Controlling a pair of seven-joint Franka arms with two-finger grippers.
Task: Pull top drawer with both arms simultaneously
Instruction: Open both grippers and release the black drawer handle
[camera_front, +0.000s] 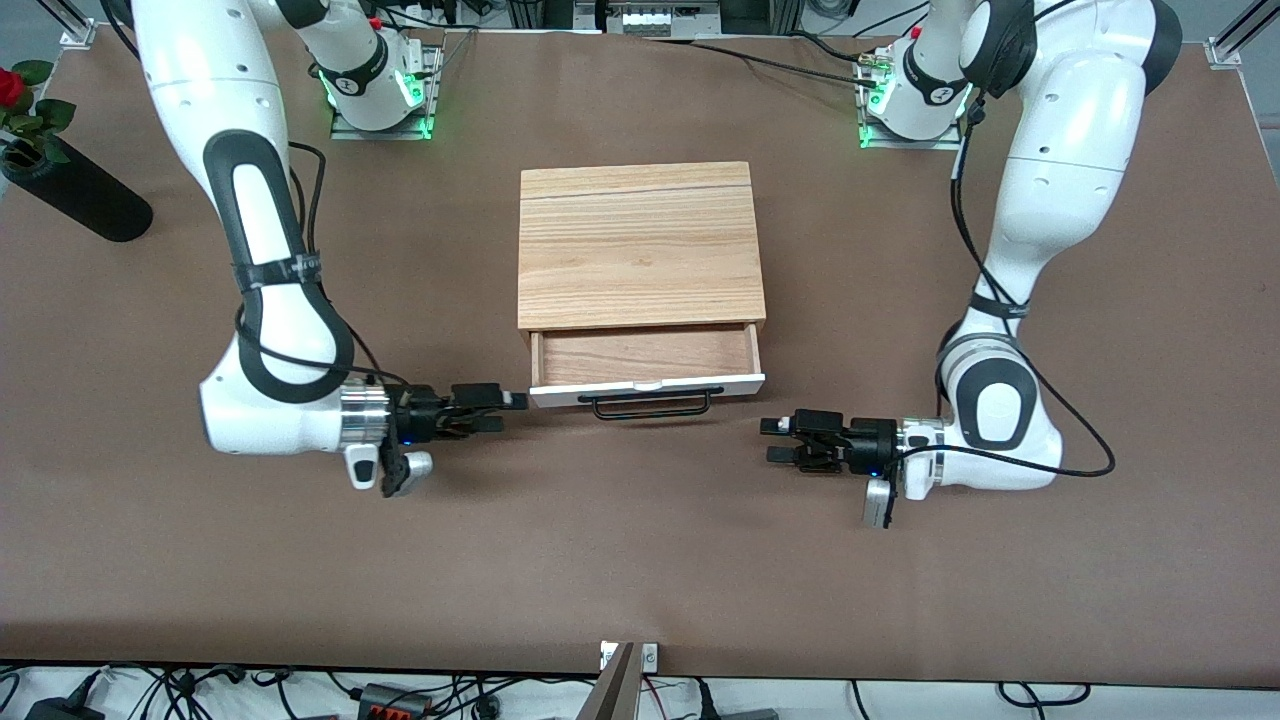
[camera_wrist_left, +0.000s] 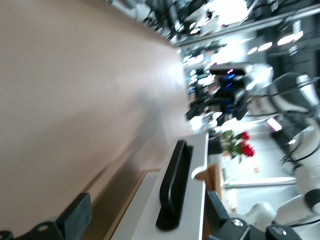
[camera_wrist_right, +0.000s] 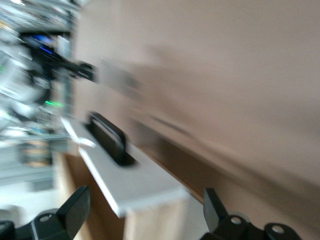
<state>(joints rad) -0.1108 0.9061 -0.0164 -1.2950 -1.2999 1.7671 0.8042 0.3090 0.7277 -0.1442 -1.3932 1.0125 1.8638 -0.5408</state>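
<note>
The top drawer (camera_front: 650, 356) stands partly pulled out of the light-wood cabinet (camera_front: 640, 245), showing its reddish-brown inside, white front panel (camera_front: 730, 383) and black bar handle (camera_front: 650, 405). My right gripper (camera_front: 505, 411) is open, well above the table just beside the panel's end toward the right arm. In the right wrist view the panel's corner (camera_wrist_right: 135, 185) and the handle (camera_wrist_right: 107, 137) lie ahead of the open right gripper (camera_wrist_right: 144, 210). My left gripper (camera_front: 768, 440) is open near the panel's other end, empty. In the left wrist view the panel (camera_wrist_left: 192, 200) and handle (camera_wrist_left: 175, 185) lie ahead of it (camera_wrist_left: 147, 215).
A black vase (camera_front: 75, 195) with a red rose (camera_front: 10, 85) lies at the right arm's end of the table, near the bases. Brown table (camera_front: 640, 560) spreads around the cabinet. Cables hang below the table's near edge.
</note>
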